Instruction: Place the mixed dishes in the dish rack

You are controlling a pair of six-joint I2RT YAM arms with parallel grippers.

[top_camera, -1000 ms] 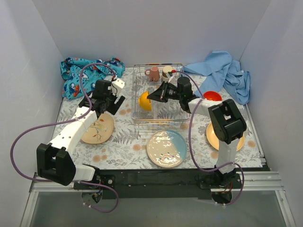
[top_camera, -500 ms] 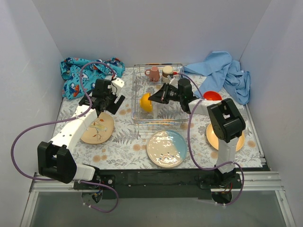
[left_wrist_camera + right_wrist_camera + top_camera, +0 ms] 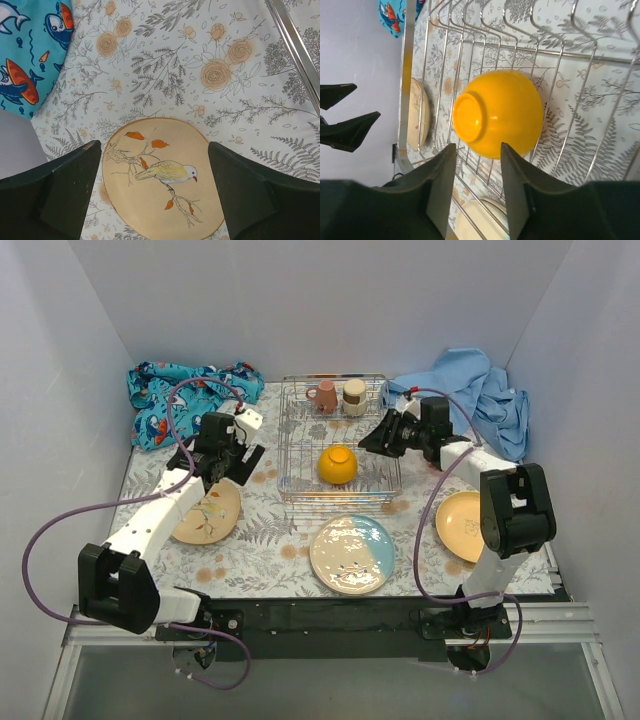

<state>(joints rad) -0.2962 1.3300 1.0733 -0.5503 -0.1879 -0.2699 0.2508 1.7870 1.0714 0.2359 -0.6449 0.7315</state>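
Note:
The orange bowl [image 3: 338, 464] [image 3: 500, 112] lies upside down on the wires of the dish rack [image 3: 284, 445] [image 3: 406, 75]. My right gripper [image 3: 366, 446] [image 3: 477, 146] hangs just right of the bowl, open, with nothing between its fingers. A pinkish mug [image 3: 323, 396] and a small cream cup [image 3: 353, 395] stand at the rack's back. My left gripper [image 3: 222, 472] [image 3: 154, 146] hovers open above the tan plate [image 3: 207, 512] [image 3: 165, 180], which shows a bird on a branch. The cream-and-light-blue plate [image 3: 351, 553] and the yellow-orange plate [image 3: 462, 525] lie on the table in front.
A blue patterned cloth [image 3: 190, 390] [image 3: 30, 55] is bunched at the back left, a plain light-blue cloth [image 3: 470, 390] at the back right. White walls close in on three sides. The floral tablecloth [image 3: 270, 540] covers the table.
My right gripper has opened and let go of the orange bowl, which now rests in the rack's middle. That arm has drawn back to the right. The left gripper has hardly moved.

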